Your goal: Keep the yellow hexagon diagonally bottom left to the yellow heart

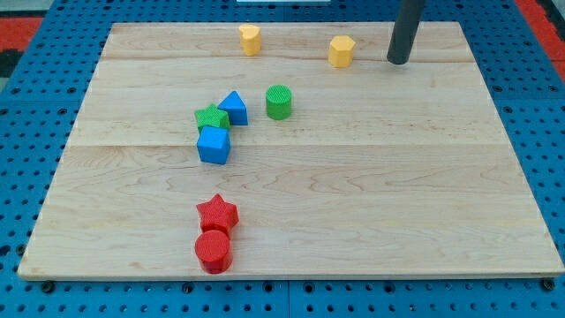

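The yellow heart sits near the board's top edge, left of centre. The yellow hexagon sits to the heart's right and slightly lower, near the top edge. My tip is the lower end of a dark rod that comes down from the view's top. It stands to the right of the hexagon, a short gap apart from it, not touching.
A green cylinder, a blue triangle block, a green star and a blue cube cluster at centre left. A red star and a red cylinder sit near the bottom edge. The wooden board lies on blue pegboard.
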`<state>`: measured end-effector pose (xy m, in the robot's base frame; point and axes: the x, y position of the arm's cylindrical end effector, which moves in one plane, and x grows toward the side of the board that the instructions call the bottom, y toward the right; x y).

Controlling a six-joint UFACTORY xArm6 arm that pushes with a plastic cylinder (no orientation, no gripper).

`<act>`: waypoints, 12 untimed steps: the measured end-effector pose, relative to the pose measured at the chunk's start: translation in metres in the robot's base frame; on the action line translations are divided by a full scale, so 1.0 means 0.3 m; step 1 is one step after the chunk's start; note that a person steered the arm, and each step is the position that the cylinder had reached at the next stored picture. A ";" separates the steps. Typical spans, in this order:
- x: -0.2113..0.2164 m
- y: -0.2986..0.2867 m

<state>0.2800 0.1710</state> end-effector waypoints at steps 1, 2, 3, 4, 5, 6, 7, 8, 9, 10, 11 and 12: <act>-0.010 0.000; -0.010 0.021; -0.010 0.167; -0.018 0.224; -0.128 -0.061; -0.126 -0.366; 0.045 -0.427; 0.123 -0.605; 0.029 -0.785; 0.054 -0.697; -0.211 -0.422; -0.277 -0.434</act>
<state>0.1968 0.0406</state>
